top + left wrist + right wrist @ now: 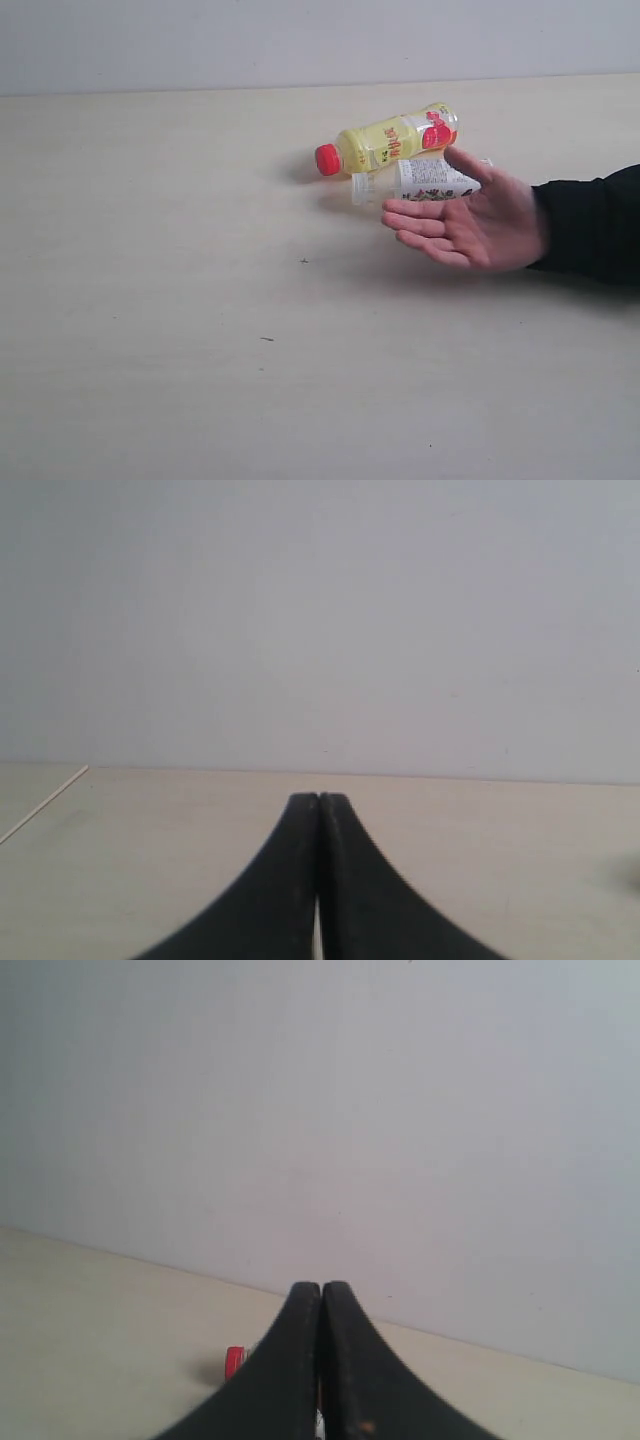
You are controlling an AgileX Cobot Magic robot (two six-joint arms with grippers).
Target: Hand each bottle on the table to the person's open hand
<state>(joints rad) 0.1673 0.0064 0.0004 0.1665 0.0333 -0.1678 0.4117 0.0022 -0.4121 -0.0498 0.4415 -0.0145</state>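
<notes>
The left tool [318, 800] and right tool [321, 1288] are each pressed together, empty. The yellow bottle [390, 140] and white bottle [425, 181] lie on their sides on the counter [150, 300], close together, just behind the open hand [475, 225]. Probably light, smooth plastic that rolls: grip across mid-body, gently. The counter's far edge is well behind them; wide open room lies on the left arm's side

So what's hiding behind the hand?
A white bottle lies on its side behind the hand, partly covered by the thumb. Farther back lies a yellow bottle, in full view.
</notes>
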